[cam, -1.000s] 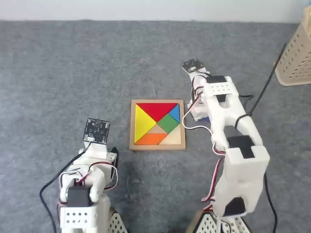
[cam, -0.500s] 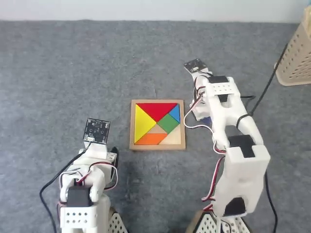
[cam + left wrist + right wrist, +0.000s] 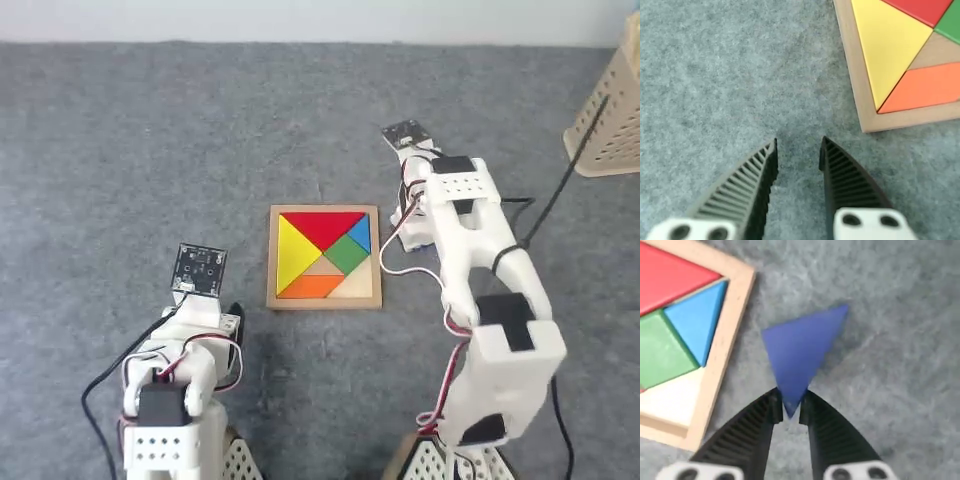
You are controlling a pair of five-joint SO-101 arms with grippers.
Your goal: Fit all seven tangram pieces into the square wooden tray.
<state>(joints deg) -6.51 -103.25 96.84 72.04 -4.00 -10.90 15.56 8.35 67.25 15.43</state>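
From where I stand, the right gripper (image 3: pixel 789 412) has its jaws nearly shut, pinching just the pointed tip of the dark blue triangle (image 3: pixel 800 347), which stretches away ahead of them. The tray (image 3: pixel 715 352) sits just to one side of those jaws, with its pale gap (image 3: pixel 670 397) in the nearest corner. With so small a bite the piece looks likely to swivel, so I'd carry it low, square its corner to the tray's corner and lower it flat before letting go. The left gripper (image 3: pixel 797 145) hangs over bare carpet (image 3: pixel 715 60) with its jaws narrowly apart and nothing between them, the tray's corner a little ahead. By my count there are seven pieces. Six are seated: a light blue triangle (image 3: pixel 697 320), a green square (image 3: pixel 660 347), a red triangle (image 3: pixel 670 275), a tan triangle (image 3: pixel 322 265), an orange piece (image 3: pixel 310 286) and a yellow triangle (image 3: pixel 295 256). One is outside. There is one tray, one gap and two grippers.
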